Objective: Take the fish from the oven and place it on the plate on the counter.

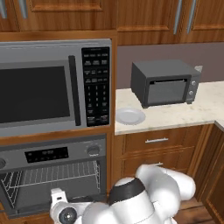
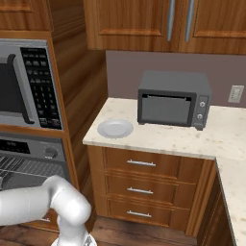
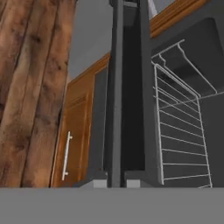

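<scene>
- Early stage by the look of it: nothing moved to the plate (image 1: 130, 116) so far, bare at frame centre on the counter (image 1: 183, 111).
- Oven (image 1: 52, 154) at lower left, under the microwave (image 1: 39, 89); wire racks (image 3: 179, 131) exposed in the hand view, with the dark door (image 3: 127, 87) seen edge-on up the middle of that frame.
- Fish: too hidden to place; judged to lie somewhere inside on the racks.
- Gripper (image 3: 116, 182) low at the oven front, right up against the door's edge; open or clamped on it, cannot tell.
- Left to do: clear the door fully, find and grasp the fish, lift out, carry up and right, set down on the plate.
- Around: toaster oven (image 1: 164, 83) at right of centre on the counter, just behind the plate; 3 drawers (image 2: 141, 163) below.
- In the way: door and rack wires close around the hand; counter edge above the route up to the plate.
</scene>
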Controlling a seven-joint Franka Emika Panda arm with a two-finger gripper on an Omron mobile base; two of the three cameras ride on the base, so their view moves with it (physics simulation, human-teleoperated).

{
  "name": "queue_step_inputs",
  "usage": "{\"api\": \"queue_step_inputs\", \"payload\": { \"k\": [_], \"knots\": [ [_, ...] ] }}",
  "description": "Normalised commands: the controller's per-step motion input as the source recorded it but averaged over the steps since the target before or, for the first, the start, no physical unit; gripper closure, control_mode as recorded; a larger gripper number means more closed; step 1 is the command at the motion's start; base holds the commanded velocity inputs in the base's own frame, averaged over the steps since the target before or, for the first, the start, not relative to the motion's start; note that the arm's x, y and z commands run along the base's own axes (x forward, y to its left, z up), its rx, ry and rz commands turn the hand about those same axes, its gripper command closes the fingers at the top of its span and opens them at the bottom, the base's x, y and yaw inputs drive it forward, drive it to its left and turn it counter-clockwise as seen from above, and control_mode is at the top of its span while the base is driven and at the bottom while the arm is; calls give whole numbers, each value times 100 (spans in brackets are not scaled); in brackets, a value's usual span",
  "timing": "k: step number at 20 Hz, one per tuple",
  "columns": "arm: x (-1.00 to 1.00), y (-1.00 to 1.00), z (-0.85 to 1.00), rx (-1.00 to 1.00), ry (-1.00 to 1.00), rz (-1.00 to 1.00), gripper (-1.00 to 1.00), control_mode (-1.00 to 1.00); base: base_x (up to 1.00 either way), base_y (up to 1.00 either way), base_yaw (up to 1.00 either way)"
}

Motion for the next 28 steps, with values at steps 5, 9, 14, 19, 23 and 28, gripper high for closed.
{"api": "queue_step_inputs", "payload": {
  "k": [5, 9, 14, 19, 23, 28],
  "knots": [
    [-86, 0, -77, 0, 29, 10, 100, -100, 0, 0, 0],
    [-87, 0, -85, 0, 26, 9, 100, -100, 0, 0, 0],
    [-36, 0, -39, 0, 11, 5, 100, -100, 0, 0, 0],
    [-21, 0, 3, 0, -2, 0, -100, -100, 0, 0, 0],
    [-64, -5, 32, 0, -14, 1, -100, -100, 0, 0, 0],
    [-100, -15, 71, 6, -38, 5, -100, -100, 0, 0, 0]
  ]
}}
